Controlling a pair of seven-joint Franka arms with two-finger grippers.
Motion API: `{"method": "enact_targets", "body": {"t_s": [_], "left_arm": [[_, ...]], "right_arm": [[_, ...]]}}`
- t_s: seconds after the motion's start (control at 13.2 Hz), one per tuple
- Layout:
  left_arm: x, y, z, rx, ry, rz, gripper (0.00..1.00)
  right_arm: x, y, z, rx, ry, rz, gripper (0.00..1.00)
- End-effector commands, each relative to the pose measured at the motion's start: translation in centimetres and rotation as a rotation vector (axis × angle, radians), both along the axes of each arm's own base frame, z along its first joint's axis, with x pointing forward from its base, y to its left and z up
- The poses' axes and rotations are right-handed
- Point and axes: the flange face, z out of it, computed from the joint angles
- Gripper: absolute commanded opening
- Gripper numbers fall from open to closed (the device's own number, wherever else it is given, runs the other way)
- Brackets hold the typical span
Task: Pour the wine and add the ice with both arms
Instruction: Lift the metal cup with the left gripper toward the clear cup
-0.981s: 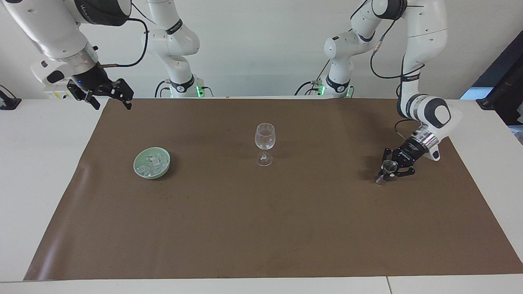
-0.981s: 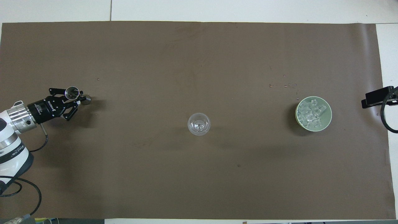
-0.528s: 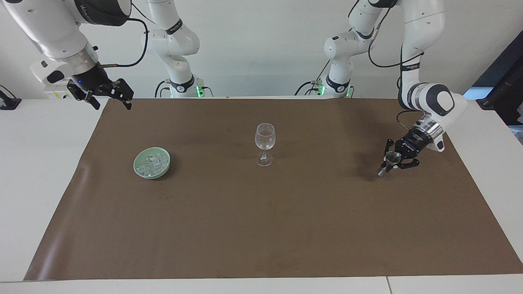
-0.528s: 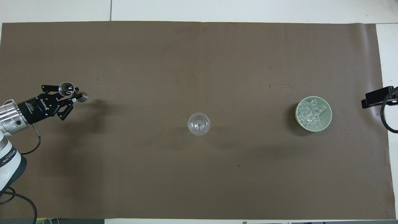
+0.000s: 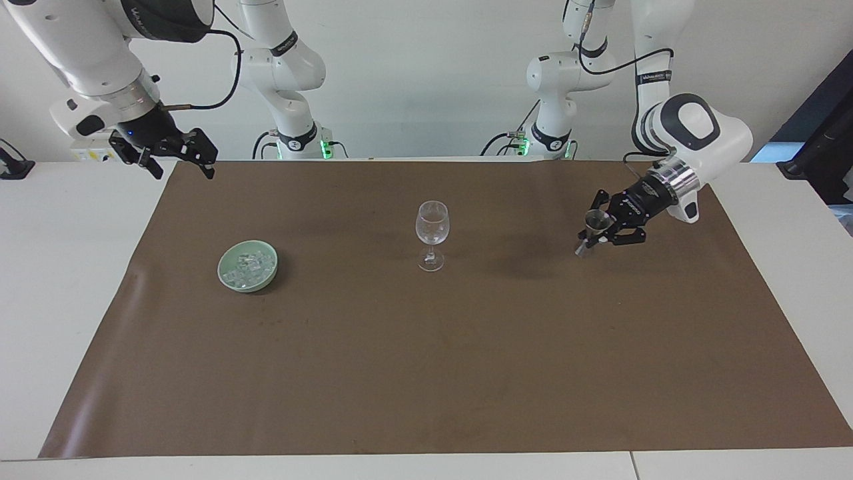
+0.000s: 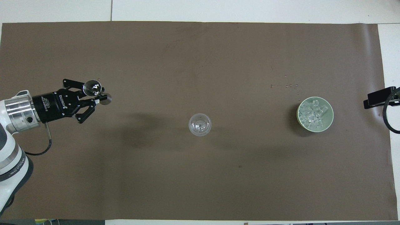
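While the left pincer [image 5: 603,235] hangs in the air over the brown mat [image 5: 466,373], clamped shut on the waist of a small metal jigger [image 5: 590,231] that sits tilted in its grip, the step in hand looks like the carry toward the wine glass [image 5: 432,235] for the pour. The glass stands upright on the surface at mid-mat, well apart from that pincer, toward the right arm's end from it. To pour, the left arm would need to bring the jigger's mouth over the glass rim and then tip it, keeping it level enough on the way not to spill. The ice [image 5: 249,268] lies heaped in a pale green bowl [image 5: 230,277] well apart from the left pincer, past the glass, and short of the right pincer [image 5: 174,155], which waits high over the mat's edge with its fingers spread and nothing between them. Whether the jigger holds any liquid I cannot tell; its open cup catches light in the overhead view but shows no clear fill. In that view the right pincer is cut off at the frame edge, only a dark tip showing. A few small specks on the mat beside the bowl are too small to identify.
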Motion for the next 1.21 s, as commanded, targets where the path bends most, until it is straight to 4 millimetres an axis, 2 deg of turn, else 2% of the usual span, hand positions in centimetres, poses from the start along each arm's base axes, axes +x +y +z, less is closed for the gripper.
{"method": "enact_targets", "body": {"t_s": [0.0,0.23,0.3,0.53,0.68,0.91,0.98,1.13], "left_arm": [[-1.7,-4.6,2.4,0.056,0.019,-0.016,0.00],[-2.0,-10.2,4.2,0.136,0.062,-0.053,0.00],[-1.8,-11.0,4.5,0.155,0.068,-0.042,0.00],[-1.5,-14.7,5.1,0.249,0.093,-0.077,0.00],[-2.0,-17.2,5.4,0.303,0.087,-0.095,0.00],[-3.2,-19.7,5.2,0.372,0.064,-0.148,0.00],[-3.8,-20.8,5.2,0.412,0.045,-0.184,0.00],[-4.9,-22.6,4.9,0.464,0.016,-0.238,0.00]], "right_arm": [[-0.8,-0.1,0.1,0.016,0.002,0.001,1.00],[-0.4,0.1,-0.8,0.016,-0.037,0.023,1.00],[-0.6,0.4,-1.0,0.020,-0.042,0.033,1.00],[-2.2,0.1,-5.7,0.091,-0.116,0.047,1.00],[-2.7,0.9,-8.9,0.089,-0.135,0.054,1.00],[-2.0,0.7,-13.2,0.085,-0.129,0.070,1.00],[-1.9,0.5,-15.3,0.084,-0.120,0.089,1.00],[-0.9,0.6,-17.2,0.076,-0.137,0.095,0.96]]}}
